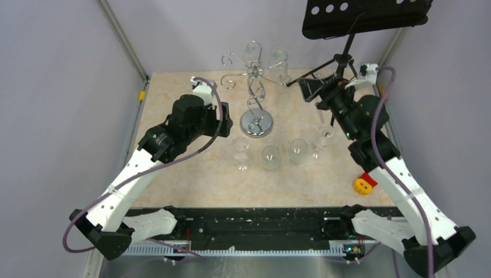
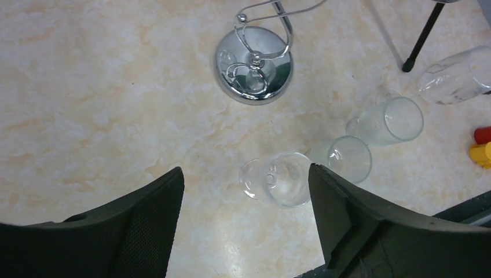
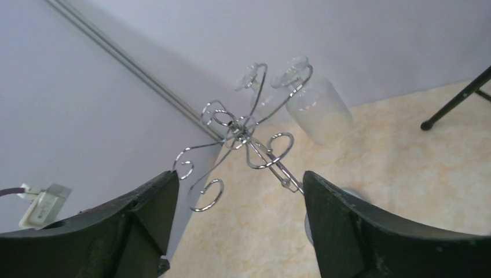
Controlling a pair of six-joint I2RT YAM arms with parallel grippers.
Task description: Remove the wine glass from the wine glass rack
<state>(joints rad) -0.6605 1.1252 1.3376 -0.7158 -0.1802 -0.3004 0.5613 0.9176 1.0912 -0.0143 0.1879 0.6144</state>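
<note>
1. Hanging upside down from the curled arms of the wine glass rack [image 1: 255, 87], two wine glasses [image 1: 279, 61] sat side by side on its far side, their feet caught in the wire spirals.
2. The rack stood on the marbled counter [image 1: 191, 174], toward the back middle.
3. The right hand [image 3: 238, 179] hovered right of the rack, jaws spread wide and empty, facing its spiral top without touching it.
4. The left hand [image 2: 246, 174] hung over the counter just left of the rack's foot, likewise open and gripping nothing.
5. Four more glasses [image 1: 270, 156] stood in a loose row in front of the rack.
6. A black music stand [image 1: 365, 17] rose at the back right.
</note>
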